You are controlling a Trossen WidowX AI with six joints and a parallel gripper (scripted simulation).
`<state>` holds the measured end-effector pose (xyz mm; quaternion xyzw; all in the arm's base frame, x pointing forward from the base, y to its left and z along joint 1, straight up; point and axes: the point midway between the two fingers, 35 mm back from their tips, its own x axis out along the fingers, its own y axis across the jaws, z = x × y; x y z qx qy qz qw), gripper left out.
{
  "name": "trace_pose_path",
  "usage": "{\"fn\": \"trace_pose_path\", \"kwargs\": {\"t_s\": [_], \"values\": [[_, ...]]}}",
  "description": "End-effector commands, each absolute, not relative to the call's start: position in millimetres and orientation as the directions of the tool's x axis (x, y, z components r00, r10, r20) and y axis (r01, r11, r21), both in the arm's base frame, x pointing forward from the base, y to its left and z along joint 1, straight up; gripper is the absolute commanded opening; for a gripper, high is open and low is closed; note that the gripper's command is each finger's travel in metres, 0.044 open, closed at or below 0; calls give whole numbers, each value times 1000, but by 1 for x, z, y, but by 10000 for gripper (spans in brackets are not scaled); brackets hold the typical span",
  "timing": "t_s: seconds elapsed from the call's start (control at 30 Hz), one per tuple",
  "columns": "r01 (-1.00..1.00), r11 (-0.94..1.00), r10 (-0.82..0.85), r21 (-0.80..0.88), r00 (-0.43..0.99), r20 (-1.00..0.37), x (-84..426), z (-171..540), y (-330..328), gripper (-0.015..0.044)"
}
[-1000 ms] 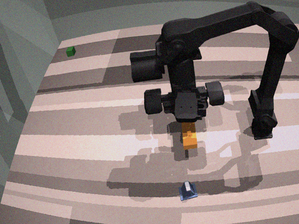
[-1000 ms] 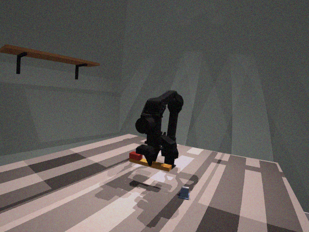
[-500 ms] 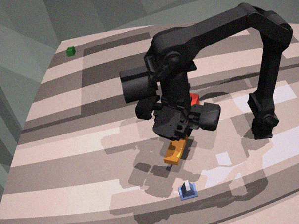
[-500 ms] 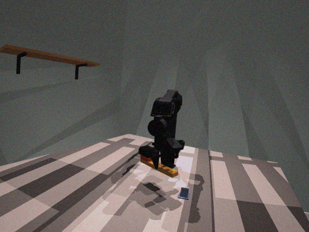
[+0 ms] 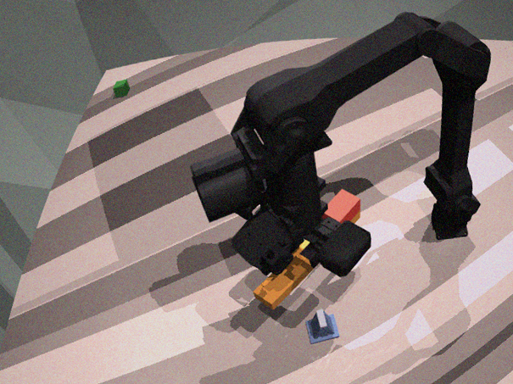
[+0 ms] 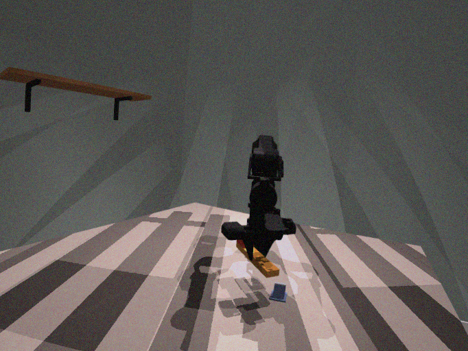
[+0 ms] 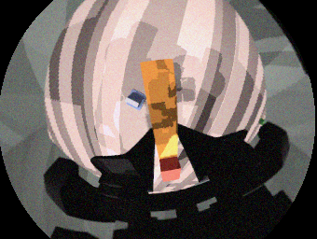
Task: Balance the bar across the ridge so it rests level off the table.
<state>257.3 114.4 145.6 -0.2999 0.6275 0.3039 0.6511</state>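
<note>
Being held above the counter (image 5: 157,326) (image 6: 124,301) (image 7: 126,51), the orange bar (image 5: 280,286) (image 6: 267,267) (image 7: 160,89) is being clamped by the tool (image 5: 303,256) (image 6: 259,257) (image 7: 165,128), near the blue ridge (image 5: 322,328) (image 6: 278,293) (image 7: 136,99).

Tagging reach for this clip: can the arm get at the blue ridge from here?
Probably yes, with the bar: the pincer grips the orange bar, and nothing visible stands between it and the ridge.

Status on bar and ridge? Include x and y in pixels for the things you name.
Gripper (image 5: 307,257) (image 6: 259,257) (image 7: 165,128) shut on bar (image 5: 280,286) (image 6: 269,269) (image 7: 160,84), held off table. Ridge (image 5: 322,326) (image 6: 278,293) (image 7: 135,99) unloaded. Nothing seen on ridge blocking placement.
</note>
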Motion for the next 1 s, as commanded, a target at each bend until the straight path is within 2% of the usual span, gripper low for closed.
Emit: {"fn": "trace_pose_path", "kwargs": {"t_s": [0.0,0.6,0.97], "values": [[-691,723,14,-9,29,-999,259,146,130,0],[-237,971,21,13,29,-999,265,145,191,0],[-232,973,21,14,29,-999,267,131,193,0]]}}
